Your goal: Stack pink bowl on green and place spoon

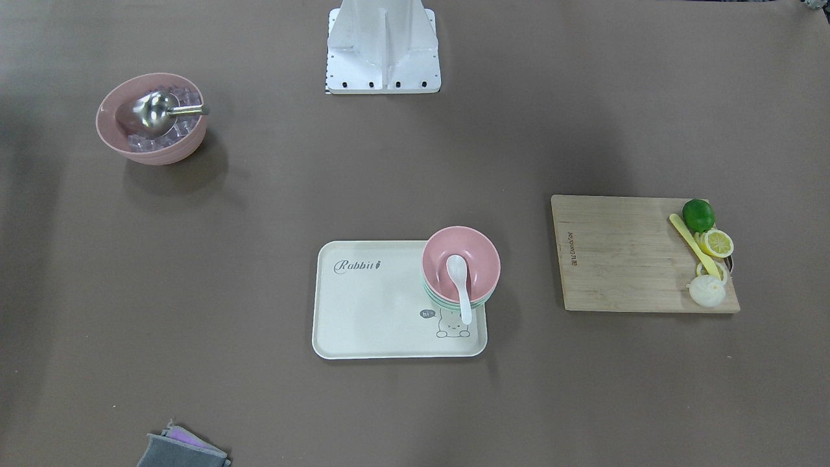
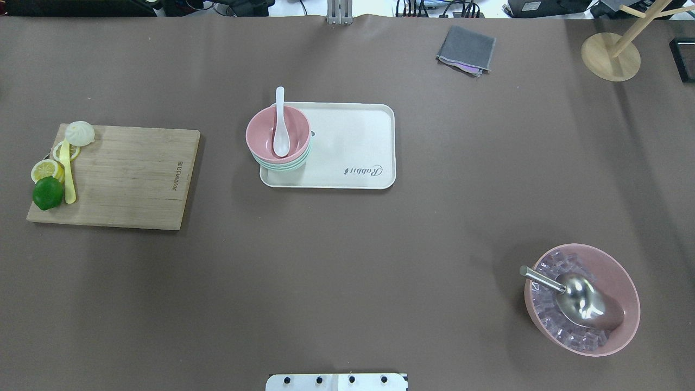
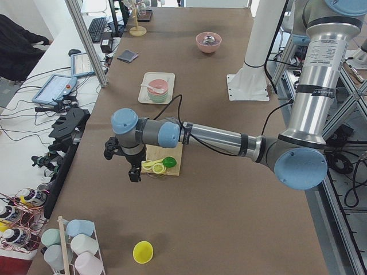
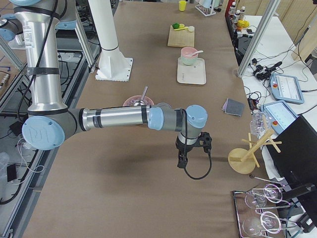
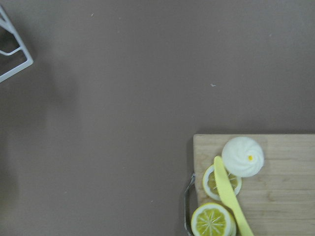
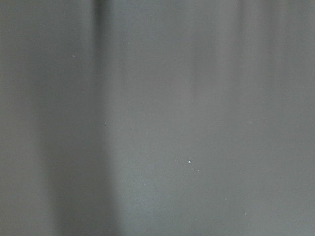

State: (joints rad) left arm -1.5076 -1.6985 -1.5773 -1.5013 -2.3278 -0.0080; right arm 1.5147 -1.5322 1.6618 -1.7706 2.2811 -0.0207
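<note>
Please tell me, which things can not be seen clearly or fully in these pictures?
1. The left gripper and the right gripper appear only in the side views, too small to tell if open or shut.
2. The pale green bowl: the overhead view shows only rim edges, because the round pink bowl holding the white soup spoon covers it.
3. The purple cloth: the grey folded cloth hides most of it in the front-facing view.

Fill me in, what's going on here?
Nothing is being handled. The pink bowl sits nested on the green bowl at a corner of the tray, with the spoon lying in it, handle over the rim. The left gripper hangs near the board, the right gripper over bare table, both away from the stack.
</note>
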